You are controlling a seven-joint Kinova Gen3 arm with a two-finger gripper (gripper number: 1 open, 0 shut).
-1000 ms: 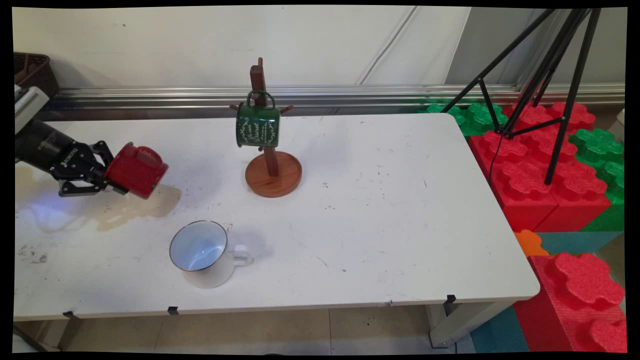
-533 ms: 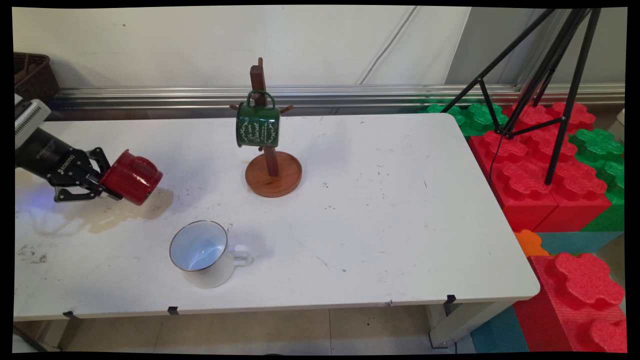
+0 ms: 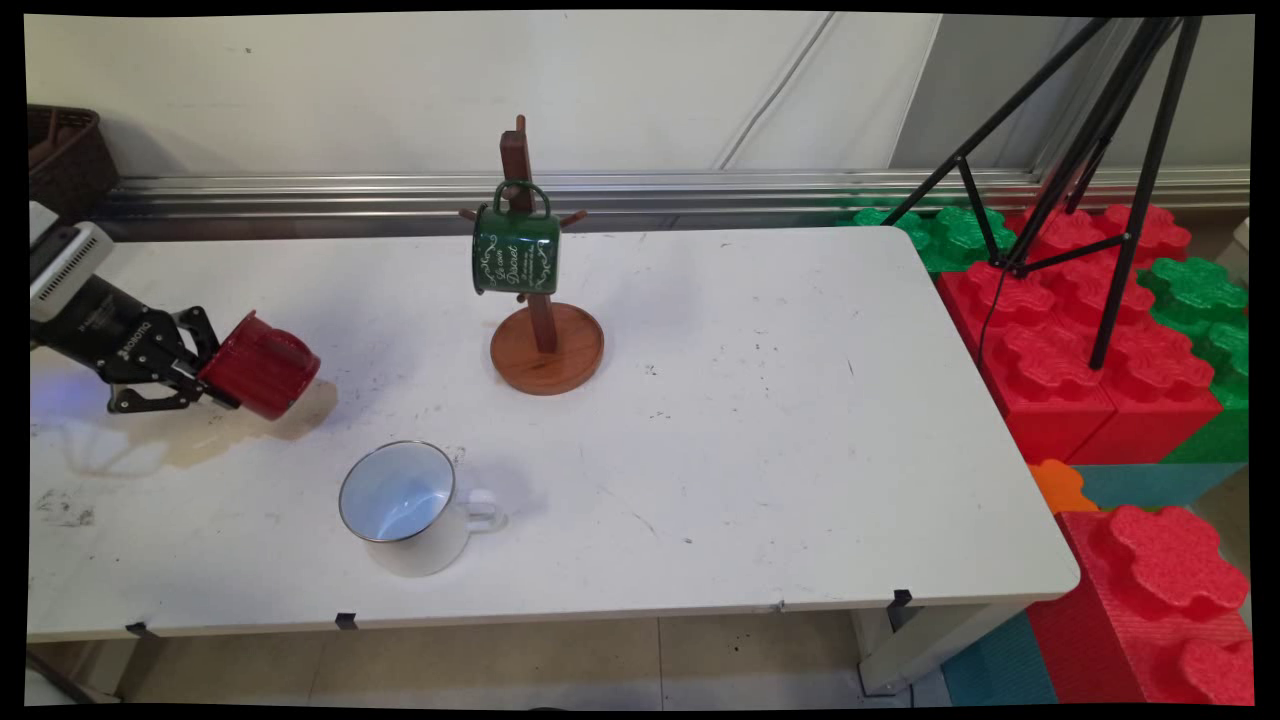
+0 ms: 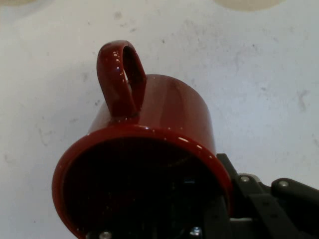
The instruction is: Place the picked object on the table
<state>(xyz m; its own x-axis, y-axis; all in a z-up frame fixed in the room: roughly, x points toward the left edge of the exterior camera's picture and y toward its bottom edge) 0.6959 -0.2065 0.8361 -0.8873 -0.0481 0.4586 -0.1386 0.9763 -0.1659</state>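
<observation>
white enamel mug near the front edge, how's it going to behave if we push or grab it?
The white enamel mug looks like thin rigid metal, so probably stiff and light for its size. Its glossy wall may be slippery. It stands upright on a flat base, mouth open, so a low push should slide it; a high one might tip it. The side handle could make it swivel.

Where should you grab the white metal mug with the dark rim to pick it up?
Probably the rim of the white metal mug, coming from above: it sits upright, tilted slightly, mouth open. One finger inside, one outside, away from the small handle sticking out on the picture's right.
</observation>
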